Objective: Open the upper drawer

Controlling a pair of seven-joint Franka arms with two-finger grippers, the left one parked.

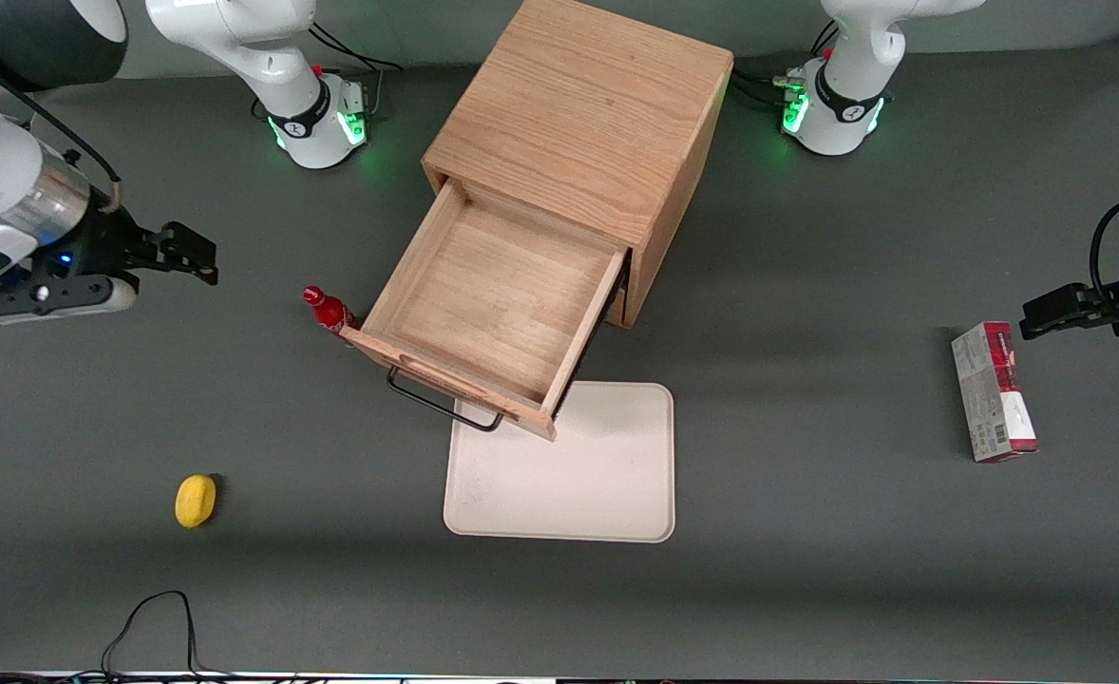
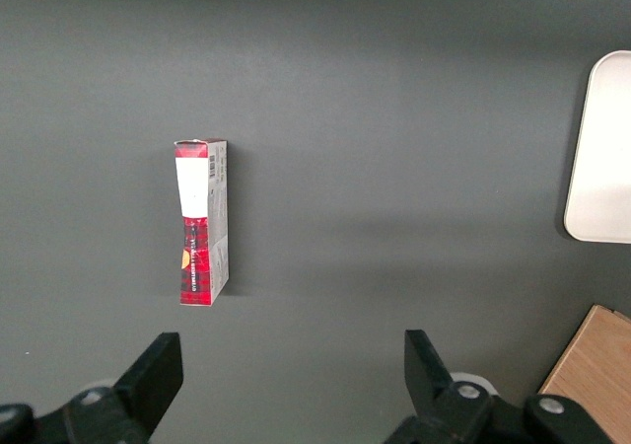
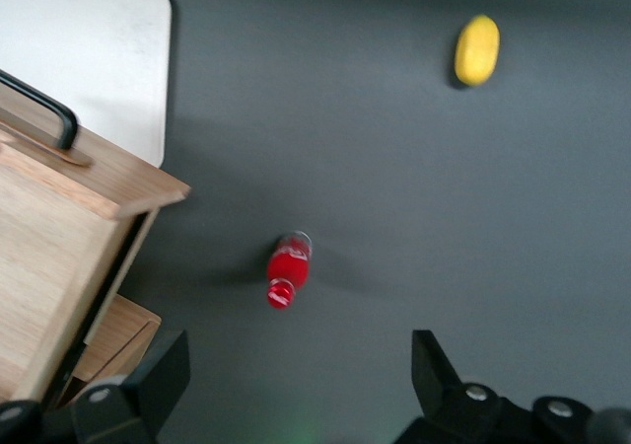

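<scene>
The upper drawer [image 1: 493, 304] of the light oak cabinet [image 1: 578, 114] stands pulled far out, its plain wood inside bare. Its black bar handle [image 1: 441, 404] hangs over the edge of the white tray. The drawer [image 3: 49, 257] and its handle [image 3: 44, 109] also show in the right wrist view. My right gripper [image 1: 184, 258] hovers above the table toward the working arm's end, well apart from the drawer. It is open and empty [image 3: 296, 375], with the black fingers [image 3: 158, 370] spread wide.
A red bottle [image 1: 329, 312] stands beside the drawer's corner, below the gripper in the wrist view [image 3: 288, 266]. A yellow lemon-like thing [image 1: 195, 500] lies nearer the front camera. A white tray [image 1: 569, 475] lies in front of the cabinet. A red box [image 1: 994, 389] lies toward the parked arm's end.
</scene>
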